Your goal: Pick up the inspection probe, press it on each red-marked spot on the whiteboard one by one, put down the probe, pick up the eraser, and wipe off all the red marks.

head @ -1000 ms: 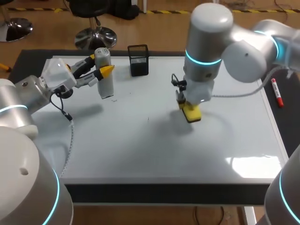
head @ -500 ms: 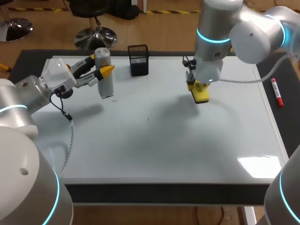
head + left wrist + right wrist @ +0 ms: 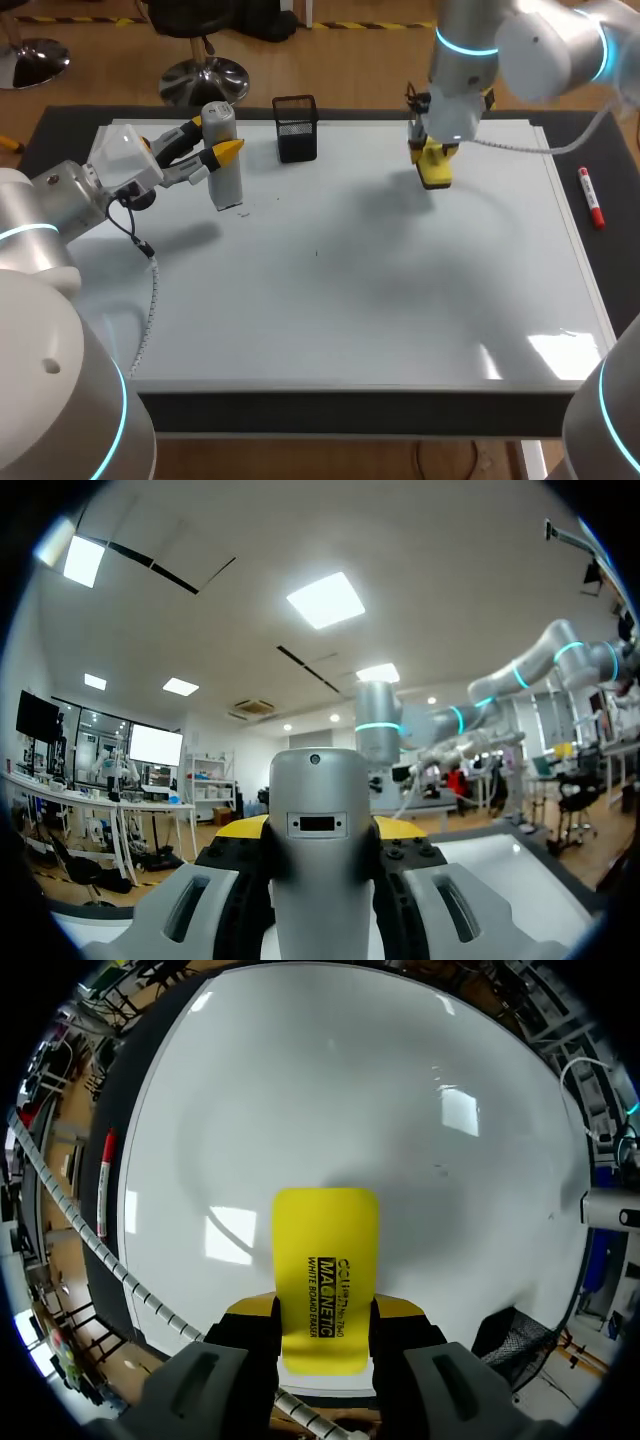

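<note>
In the head view, a large white whiteboard covers most of the dark desk. The left pincer is near the far left corner of the desk, and its two yellow tips are clamped on a grey cylindrical probe. The probe stands upright with its lower end in the air above the board. A small black mesh basket stands just beside it, at the far edge. The right pincer is near the far edge, toward the right side, and it grips a yellow rectangular eraser. The eraser does not touch the board. A red marker pen lies on the desk at the right edge.

In the left wrist view, the probe fills the space between the fingers of the left pincer, which press it from both sides.

In the right wrist view, the right pincer is closed on the eraser, and the eraser points out over the whiteboard. The marker pen lies beyond the board's edge, and the basket is at the side.
</note>
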Controlling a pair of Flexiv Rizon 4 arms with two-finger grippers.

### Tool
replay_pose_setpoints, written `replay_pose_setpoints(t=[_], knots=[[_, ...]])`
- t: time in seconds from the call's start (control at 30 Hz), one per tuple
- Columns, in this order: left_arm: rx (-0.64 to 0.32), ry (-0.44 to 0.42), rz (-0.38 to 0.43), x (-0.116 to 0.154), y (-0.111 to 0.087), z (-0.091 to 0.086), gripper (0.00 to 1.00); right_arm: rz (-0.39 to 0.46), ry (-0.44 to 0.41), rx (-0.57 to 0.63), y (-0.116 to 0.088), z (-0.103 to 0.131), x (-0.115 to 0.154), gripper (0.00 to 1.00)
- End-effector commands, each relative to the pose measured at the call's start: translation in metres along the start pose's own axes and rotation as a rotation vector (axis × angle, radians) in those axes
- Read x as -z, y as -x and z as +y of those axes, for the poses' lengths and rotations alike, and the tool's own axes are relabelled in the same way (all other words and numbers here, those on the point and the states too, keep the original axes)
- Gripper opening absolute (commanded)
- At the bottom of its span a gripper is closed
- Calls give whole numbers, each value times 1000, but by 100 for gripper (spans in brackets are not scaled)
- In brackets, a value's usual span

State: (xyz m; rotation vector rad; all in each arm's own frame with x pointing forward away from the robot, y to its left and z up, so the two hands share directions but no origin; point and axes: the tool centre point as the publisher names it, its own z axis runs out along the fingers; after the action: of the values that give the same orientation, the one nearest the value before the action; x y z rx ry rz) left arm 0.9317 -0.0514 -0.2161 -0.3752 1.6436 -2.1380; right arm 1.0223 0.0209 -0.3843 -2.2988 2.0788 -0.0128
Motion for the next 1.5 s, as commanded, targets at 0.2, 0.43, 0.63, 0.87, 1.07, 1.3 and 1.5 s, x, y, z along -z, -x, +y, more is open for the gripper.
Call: replay_pose_setpoints(t=[0.2, 0.43, 0.63, 0.87, 1.07, 1.3, 1.5], knots=[[-1, -3, -1, -1, 0, 0, 0, 6, 77, -20, -2, -45, -2, 0], [-1, -3, -1, -1, 0, 0, 0, -3, 88, -58, -10, -61, -9, 0], [-1, -3, -1, -1, 0, 0, 0, -5, 93, -65, -7, -68, -13, 0], [-1, -3, -1, -1, 0, 0, 0, -5, 105, -68, 1, -81, -21, 0], [-1, -3, -1, -1, 0, 0, 0, -5, 110, -63, 16, -95, -25, 0], [-1, -3, -1, -1, 0, 0, 0, -9, 116, -67, 33, -109, -32, 0], [-1, -3, -1, -1, 0, 0, 0, -24, 121, -68, 46, -114, -40, 0]])
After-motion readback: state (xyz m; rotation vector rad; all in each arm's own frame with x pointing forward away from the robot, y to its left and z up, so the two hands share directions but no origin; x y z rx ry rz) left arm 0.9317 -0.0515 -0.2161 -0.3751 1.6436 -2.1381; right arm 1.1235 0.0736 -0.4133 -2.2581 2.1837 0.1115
